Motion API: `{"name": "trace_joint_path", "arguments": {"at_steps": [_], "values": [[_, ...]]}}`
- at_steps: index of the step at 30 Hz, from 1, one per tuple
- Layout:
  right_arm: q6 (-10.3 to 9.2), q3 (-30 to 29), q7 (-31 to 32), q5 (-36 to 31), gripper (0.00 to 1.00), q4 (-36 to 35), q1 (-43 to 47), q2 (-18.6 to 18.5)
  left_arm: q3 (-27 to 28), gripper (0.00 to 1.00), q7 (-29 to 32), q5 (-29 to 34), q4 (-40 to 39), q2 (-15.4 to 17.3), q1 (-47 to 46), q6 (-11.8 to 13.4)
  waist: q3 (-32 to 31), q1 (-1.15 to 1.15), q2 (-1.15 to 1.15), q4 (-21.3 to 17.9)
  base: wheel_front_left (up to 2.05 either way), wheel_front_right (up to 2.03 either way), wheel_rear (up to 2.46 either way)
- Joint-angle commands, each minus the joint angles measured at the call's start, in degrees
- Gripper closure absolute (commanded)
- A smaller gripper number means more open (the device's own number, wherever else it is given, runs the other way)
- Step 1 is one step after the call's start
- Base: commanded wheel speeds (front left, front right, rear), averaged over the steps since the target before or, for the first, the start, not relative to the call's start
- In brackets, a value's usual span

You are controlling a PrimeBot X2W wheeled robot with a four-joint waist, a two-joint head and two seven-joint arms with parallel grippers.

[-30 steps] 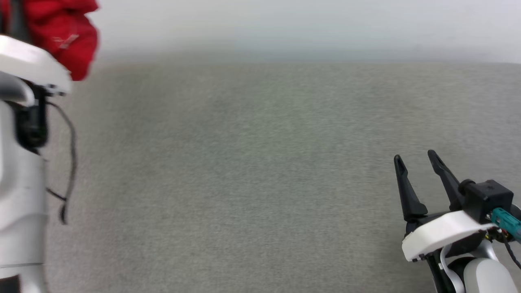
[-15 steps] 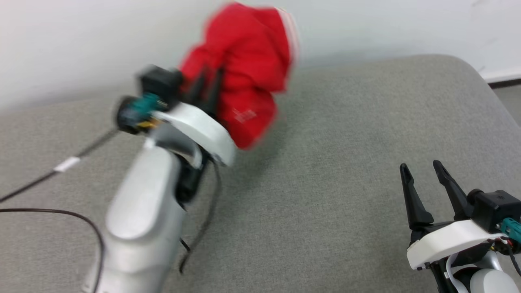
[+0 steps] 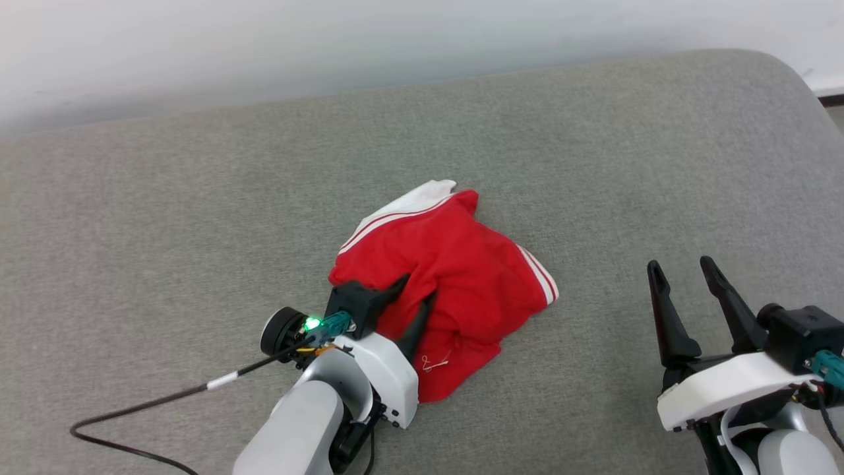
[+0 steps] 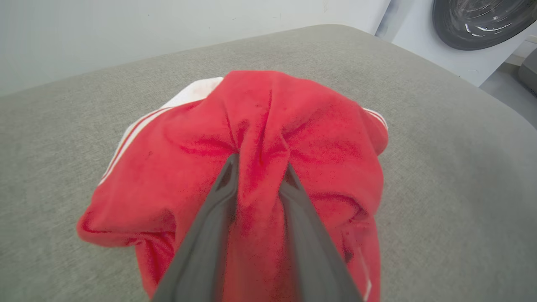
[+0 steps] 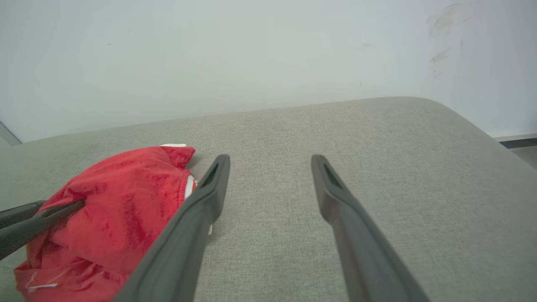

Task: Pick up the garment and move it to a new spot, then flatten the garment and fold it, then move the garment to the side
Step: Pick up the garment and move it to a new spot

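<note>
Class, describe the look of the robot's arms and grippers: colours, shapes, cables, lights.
The left gripper and right gripper each have two tapering dark fingers, a curved white shell, a black block with a teal plug, and a silver-grey forearm. A green light glows by the left plug; a black cable with a white tag trails away.

A red jersey (image 3: 461,264) with white striped sleeves lies bunched up on the grey table (image 3: 198,218). The left gripper (image 3: 417,290) is at the jersey's near edge, jaws poked into the cloth. The right gripper (image 3: 680,265) sits well off to the jersey's right, jaws wide apart, holding nothing.
</note>
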Motion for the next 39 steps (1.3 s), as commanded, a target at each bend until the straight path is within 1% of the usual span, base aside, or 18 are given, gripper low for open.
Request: {"name": "trace_joint_path", "arguments": {"at_steps": [1, 3, 4, 5, 8, 9, 13, 18, 20, 23, 28, 32, 39], "values": [[-0.03, -0.22, -0.44, 0.2, 0.0, 0.17, -0.66, 0.06, 0.25, 0.0, -1.59, -0.27, -0.88, 0.01, 0.86, 0.29, -0.81, 0.0, 0.0, 0.85, 0.0, 0.0, 0.0], [-0.03, -0.56, -0.52, 0.08, 0.0, 0.29, -0.44, 0.06, 0.36, 0.0, -2.7, -0.4, -1.6, -0.03, 1.1, 0.37, -1.28, 0.0, 0.0, 1.38, 0.0, 0.0, 0.0], [-0.02, -1.2, -0.31, -0.18, 0.0, 0.39, 0.25, 0.06, 0.33, 0.0, -5.18, -0.4, -3.76, -0.22, 1.52, 0.4, -2.22, 0.0, 0.0, 2.54, 0.0, 0.0, 0.0], [-0.02, -1.38, -0.15, -0.48, 0.0, 0.43, 0.74, 0.08, 0.5, 0.0, -6.4, -0.55, -5.22, -0.36, 1.87, 0.46, -2.98, 0.0, 0.0, 3.1, 0.0, 0.0, 0.0], [-0.02, -1.67, 0.34, -0.76, 0.0, -0.38, 1.52, 0.06, 2.39, 0.0, -8.49, -0.3, -9.57, 0.67, 2.56, 2.0, -4.7, 0.0, 0.0, 4.71, 0.0, 0.0, 0.0], [-0.02, -1.67, 0.34, -0.76, 0.0, -0.38, 1.52, 0.06, 2.39, 0.0, -8.49, -0.3, -9.57, 0.67, 2.56, 2.0, -4.7, 0.0, 0.0, 4.71, 0.0, 0.0, 0.0], [-0.02, -2.25, 1.37, -1.35, 0.0, -1.42, 2.9, 0.07, 5.87, 0.0, -9.5, -0.34, -14.82, 1.59, 4.4, 5.57, -6.71, 0.0, 0.0, 6.87, 0.0, 0.0, 0.0], [-0.02, -2.73, 2.62, -1.51, 0.0, -2.64, 4.3, 0.08, 11.82, 0.0, -9.88, -1.37, -18.62, 3.97, 8.23, 10.5, -8.79, 0.0, 0.0, 8.98, 0.0, 0.0, 0.0], [-0.02, -2.75, 3.12, -1.54, 0.0, -3.19, 4.81, 0.07, 13.85, 0.0, -9.96, -1.74, -19.61, 5.08, 10.43, 12.02, -9.39, 0.0, 0.0, 9.65, 0.0, 0.0, 0.0], [-0.02, -2.61, 3.85, -1.41, 0.0, -3.63, 5.87, 0.06, 15.74, 0.0, -9.21, -2.39, -20.29, 6.93, 14.14, 13.43, -10.54, 0.0, 0.0, 10.11, 0.0, 0.0, 0.0], [-0.03, -2.7, 4.47, -0.96, 0.0, -4.4, 6.87, 0.07, 15.47, 0.0, -6.31, -1.97, -22.36, 9.62, 18.97, 13.7, -11.42, 0.0, 0.0, 10.11, 0.0, 0.0, 0.0], [-0.02, -3.19, 4.72, -0.71, 0.0, -4.88, 7.67, 0.06, 14.68, 0.0, -5.04, -1.88, -23.73, 10.01, 20.51, 14.02, -11.69, 0.0, 0.0, 9.9, 0.0, 0.0, 0.0], [-0.02, -2.95, 4.76, -1.27, 0.0, -5.11, 7.17, 0.07, 14.55, 0.0, -3.77, -2.35, -24.43, 10.49, 19.51, 13.89, -11.39, 0.0, 0.0, 9.39, 0.0, 0.0, 0.0]]}}
